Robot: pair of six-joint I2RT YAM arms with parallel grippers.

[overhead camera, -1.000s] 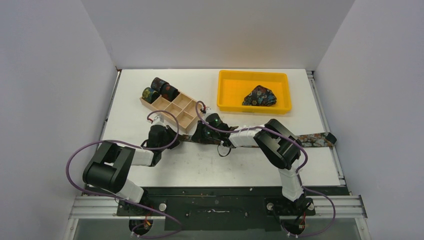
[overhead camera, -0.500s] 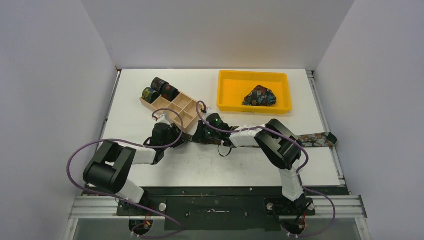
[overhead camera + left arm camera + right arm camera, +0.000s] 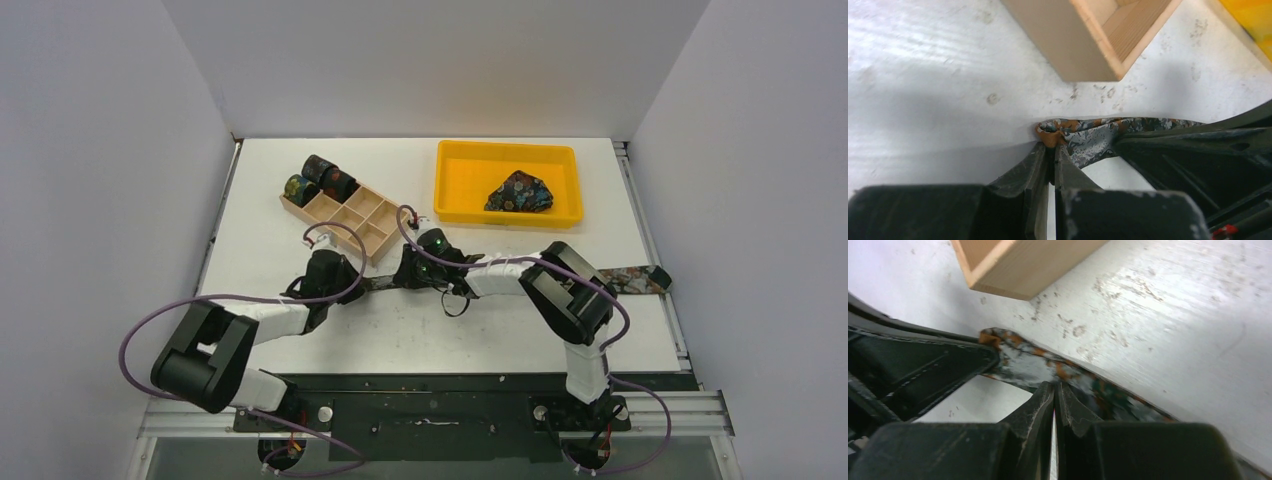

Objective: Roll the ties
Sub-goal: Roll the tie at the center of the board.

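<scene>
The flat tie (image 3: pixel 630 279) lies across the middle of the table (image 3: pixel 480 330), running from under the right arm out to the right edge. Its narrow end sits just in front of the near corner of the wooden box (image 3: pixel 350 218).

The left gripper (image 3: pixel 1053 148) is clenched on that crumpled rust-coloured tip. The right gripper (image 3: pixel 1054 386) is pinched on the strip just beside it, so the two sets of fingers crowd each other. Both wrist views are partly filled by the other gripper's black fingers. The box corner (image 3: pixel 1090 47) stands near the pinch, apart from the fabric.

Three rolled ties (image 3: pixel 320 170) stand at the box's far-left end. A bunched tie (image 3: pixel 520 192) lies in the yellow tray (image 3: pixel 460 160) at the back right.
</scene>
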